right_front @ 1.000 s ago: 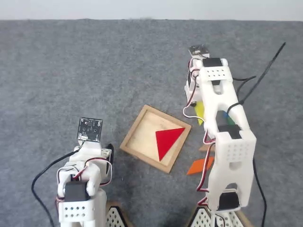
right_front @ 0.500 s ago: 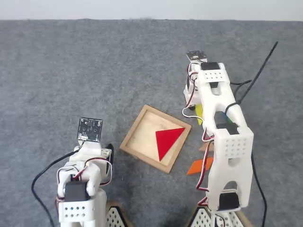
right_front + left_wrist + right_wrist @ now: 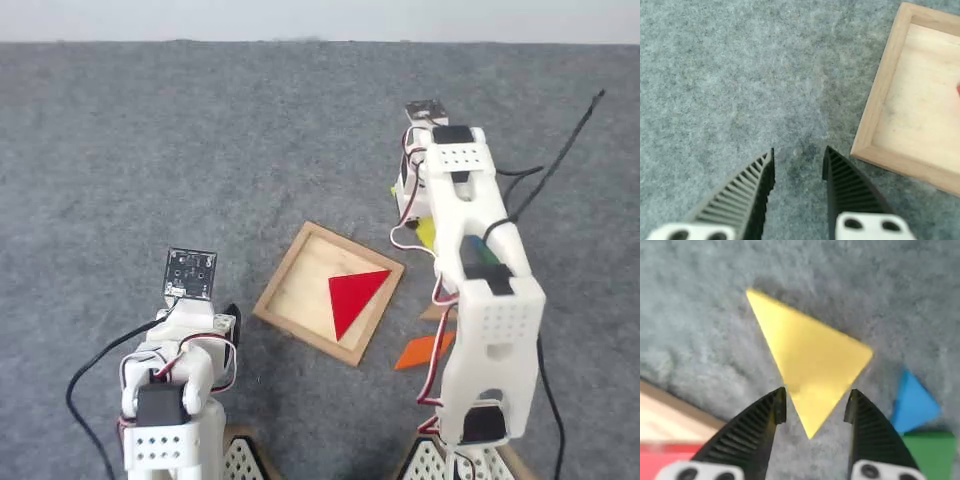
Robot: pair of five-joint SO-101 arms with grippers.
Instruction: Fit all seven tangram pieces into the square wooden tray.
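I look down on a grey felt surface that runs to a pale wall at its far edge. The square wooden tray lies cornerwise nearer the near edge, with a red triangle in its right half. My left claw hangs open over bare felt just beside the tray rim, holding nothing. My right claw stands open astride one tip of the yellow triangle, which lies flat to the right of the tray. A blue piece and a green piece lie near it.

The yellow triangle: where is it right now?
In the right wrist view the yellow triangle lies on the grey mat, its tip between the open jaws of the right gripper, just outside the wooden tray, a blue piece beside it.
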